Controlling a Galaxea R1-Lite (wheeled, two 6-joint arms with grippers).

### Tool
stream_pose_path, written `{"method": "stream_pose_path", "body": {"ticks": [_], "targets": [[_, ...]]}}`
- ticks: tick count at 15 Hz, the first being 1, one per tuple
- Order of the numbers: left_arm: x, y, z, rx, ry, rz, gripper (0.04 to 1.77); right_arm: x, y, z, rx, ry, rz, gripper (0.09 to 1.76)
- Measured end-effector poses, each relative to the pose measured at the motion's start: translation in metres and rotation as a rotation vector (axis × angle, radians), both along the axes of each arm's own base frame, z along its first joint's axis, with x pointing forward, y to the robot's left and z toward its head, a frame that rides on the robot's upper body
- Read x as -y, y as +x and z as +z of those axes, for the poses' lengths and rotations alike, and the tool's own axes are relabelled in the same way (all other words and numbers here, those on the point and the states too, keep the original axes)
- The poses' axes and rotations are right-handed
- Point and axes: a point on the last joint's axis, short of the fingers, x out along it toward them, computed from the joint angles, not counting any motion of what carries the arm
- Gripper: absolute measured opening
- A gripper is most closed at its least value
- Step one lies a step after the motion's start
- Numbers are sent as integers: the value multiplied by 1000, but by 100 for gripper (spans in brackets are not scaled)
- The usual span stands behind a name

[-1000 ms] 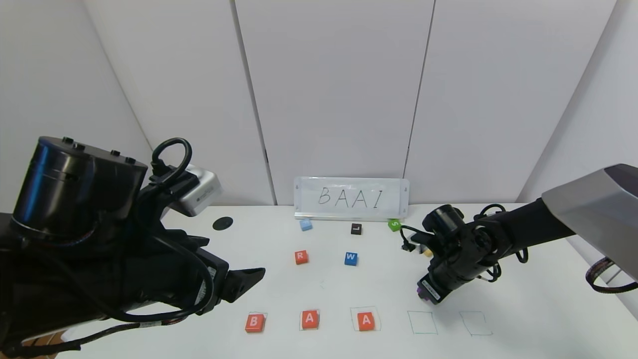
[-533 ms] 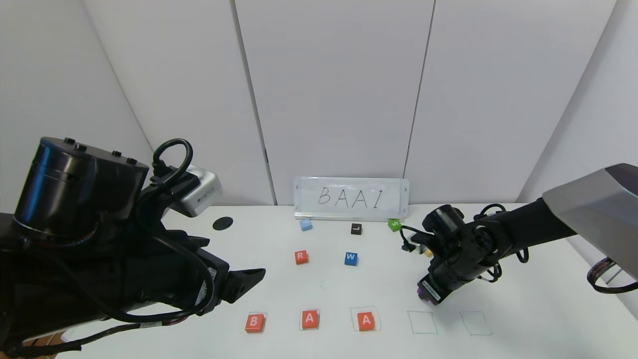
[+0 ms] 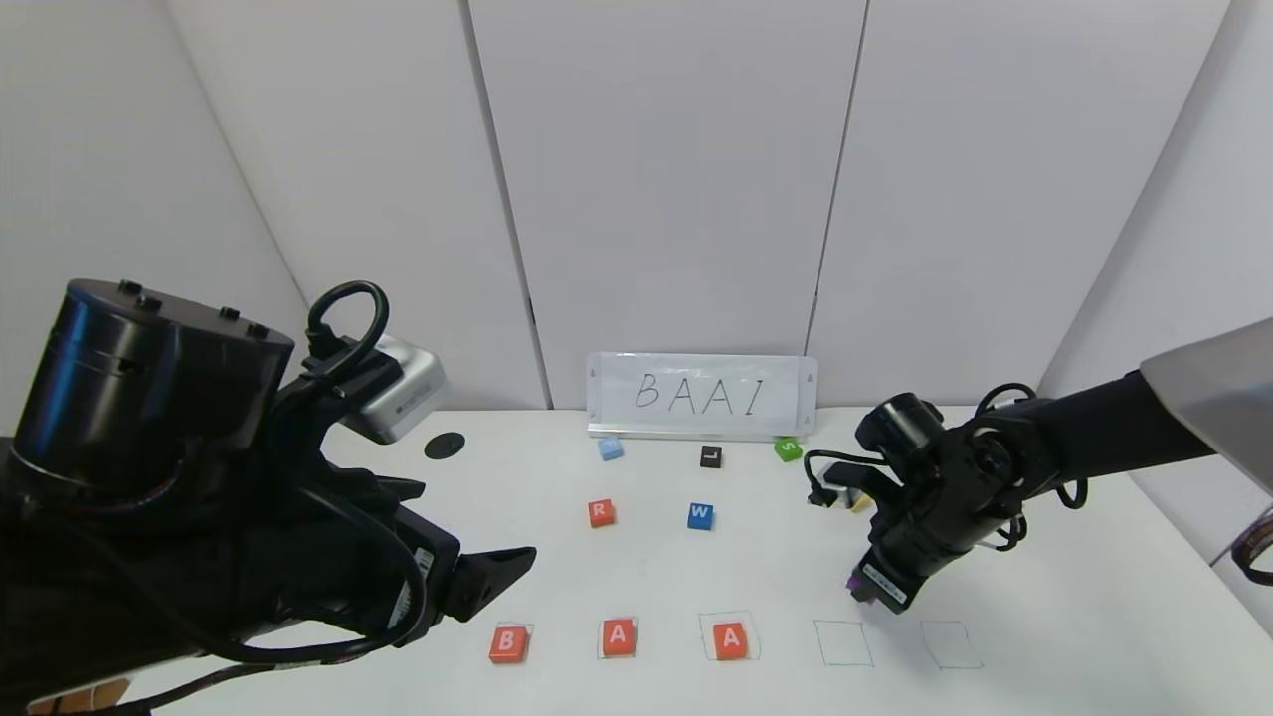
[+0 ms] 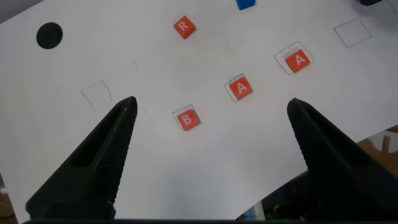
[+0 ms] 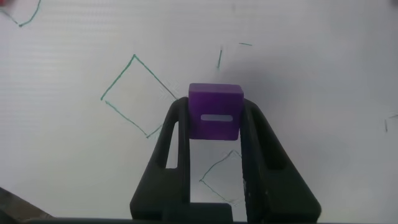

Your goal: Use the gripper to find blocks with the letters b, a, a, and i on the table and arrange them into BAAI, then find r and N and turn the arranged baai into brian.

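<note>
Gripping the purple I block (image 5: 215, 119), right pincer (image 5: 215, 134) hovers above the table (image 3: 1044, 607).

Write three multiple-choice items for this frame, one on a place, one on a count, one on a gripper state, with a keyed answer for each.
1. Where is the purple I block?
A. In the fourth drawn square
B. Between the right gripper's fingers, above the table
C. Beside the blue W block

2. How many orange-red blocks sit in the front row of drawn squares?
A. Three
B. Four
C. Two

3. What is the left gripper's state?
A. Shut on the R block
B. Shut on nothing
C. Open, holding nothing

Answers:
1. B: the right gripper clamps the block over the table, and the fourth square is bare.
2. A: B, A and A lie there; the R block sits farther back.
3. C: the left gripper has its fingers spread wide with only tabletop between them.
</note>
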Motion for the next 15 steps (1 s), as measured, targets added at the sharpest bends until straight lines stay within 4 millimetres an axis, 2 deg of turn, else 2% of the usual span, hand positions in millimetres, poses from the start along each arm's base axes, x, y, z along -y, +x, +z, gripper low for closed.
{"method": "stream_pose_path", "body": {"ticks": [8, 12, 15], "targets": [[-3, -3, 0, 10, 20, -10, 172, 11, -5, 0, 26, 5, 340, 53], [-3, -5, -3, 6, 33, -19, 172, 7, -17, -2, 44, -45, 544, 53], [-3, -5, -4, 4, 42, -25, 172, -3, -27, -2, 45, -54, 625, 53]]}}
